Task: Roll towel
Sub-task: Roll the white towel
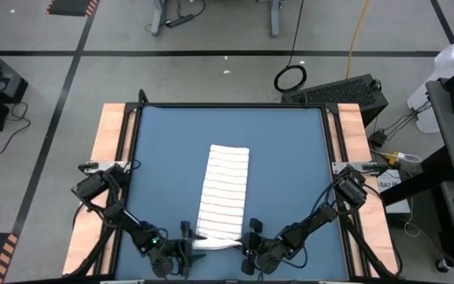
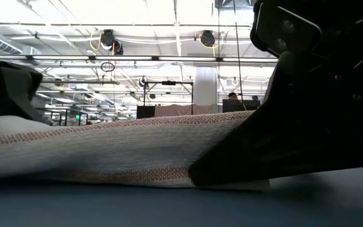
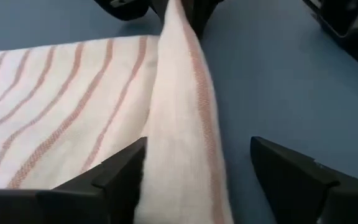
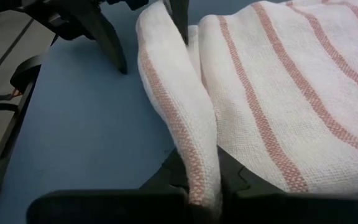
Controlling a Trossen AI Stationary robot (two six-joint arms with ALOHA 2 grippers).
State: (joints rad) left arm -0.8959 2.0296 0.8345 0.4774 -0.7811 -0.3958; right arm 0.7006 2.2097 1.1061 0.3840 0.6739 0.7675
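Lying lengthwise at the lower centre of the blue table (image 1: 290,158), the striped towel (image 1: 225,189) is raised into a fold at its bottom edge. That fold is pinched by the right gripper (image 4: 202,186), while the left gripper (image 3: 197,168) is spread wide around the fold's other end.

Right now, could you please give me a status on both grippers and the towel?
Right gripper shut on striped white cloth towel's raised near edge. Left gripper open, straddling it. Nothing obstructing.
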